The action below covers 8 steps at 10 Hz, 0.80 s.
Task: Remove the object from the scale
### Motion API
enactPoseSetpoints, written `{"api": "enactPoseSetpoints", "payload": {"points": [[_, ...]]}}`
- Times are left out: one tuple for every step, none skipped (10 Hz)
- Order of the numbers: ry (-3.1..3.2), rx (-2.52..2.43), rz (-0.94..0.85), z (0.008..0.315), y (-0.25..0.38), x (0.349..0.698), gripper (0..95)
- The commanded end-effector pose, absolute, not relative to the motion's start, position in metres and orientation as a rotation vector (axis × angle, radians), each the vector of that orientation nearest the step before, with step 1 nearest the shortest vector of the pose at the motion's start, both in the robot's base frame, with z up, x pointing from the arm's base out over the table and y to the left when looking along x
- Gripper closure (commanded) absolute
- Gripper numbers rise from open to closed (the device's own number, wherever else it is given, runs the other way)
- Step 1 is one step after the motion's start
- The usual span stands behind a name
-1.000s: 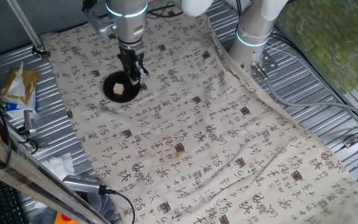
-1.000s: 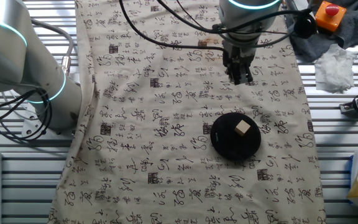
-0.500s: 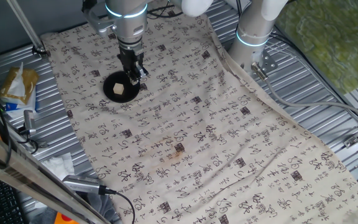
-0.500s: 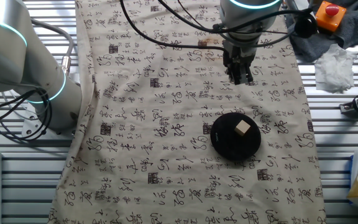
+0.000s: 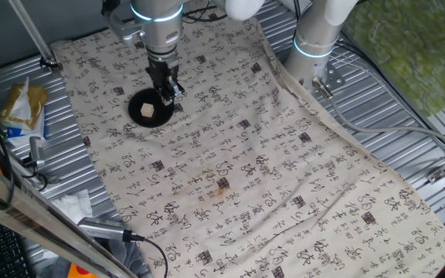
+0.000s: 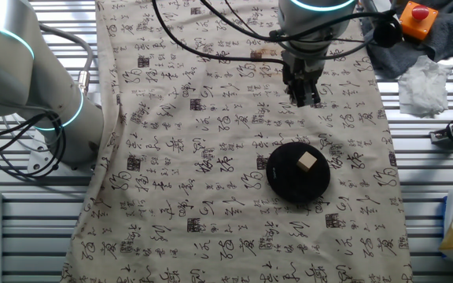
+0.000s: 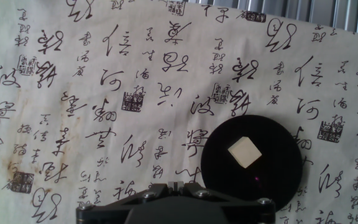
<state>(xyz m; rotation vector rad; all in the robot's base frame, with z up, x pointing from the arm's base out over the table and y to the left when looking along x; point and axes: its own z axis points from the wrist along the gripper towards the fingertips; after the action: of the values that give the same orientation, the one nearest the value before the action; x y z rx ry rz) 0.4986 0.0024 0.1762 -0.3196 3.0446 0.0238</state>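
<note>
The object, a small tan wooden block, sits on the scale, a flat round black disc on the printed cloth. Both show in the one fixed view, block on disc, and in the hand view, block near the middle of the disc. My gripper hangs above the cloth beside the scale, not over the block, and touches neither. It also shows in the one fixed view. In the hand view its fingertips meet at the bottom edge, shut and empty.
A second robot arm base stands at the cloth's edge. A brownish stain marks the cloth. A crumpled tissue, an orange button box and a yellow packet lie on the ribbed metal table beside the cloth.
</note>
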Motion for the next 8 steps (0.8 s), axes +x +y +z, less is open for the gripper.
{"api": "enactPoseSetpoints", "payload": {"points": [[3.044, -0.322, 0.025, 0.1762, 0.0025, 0.4985, 95.0], [3.044, -0.326, 0.024, 0.1762, 0.0024, 0.4985, 95.0], [3.045, -0.325, 0.024, 0.1763, 0.0024, 0.4985, 95.0], [3.046, -0.326, 0.023, 0.1763, 0.0025, 0.4985, 95.0], [3.046, -0.326, 0.023, 0.1764, 0.0025, 0.4985, 95.0], [3.047, -0.326, 0.023, 0.1764, 0.0025, 0.4985, 95.0], [3.048, -0.324, 0.021, 0.1764, 0.0025, 0.4985, 95.0], [3.05, -0.324, 0.02, 0.1764, 0.0025, 0.4985, 95.0]]}}
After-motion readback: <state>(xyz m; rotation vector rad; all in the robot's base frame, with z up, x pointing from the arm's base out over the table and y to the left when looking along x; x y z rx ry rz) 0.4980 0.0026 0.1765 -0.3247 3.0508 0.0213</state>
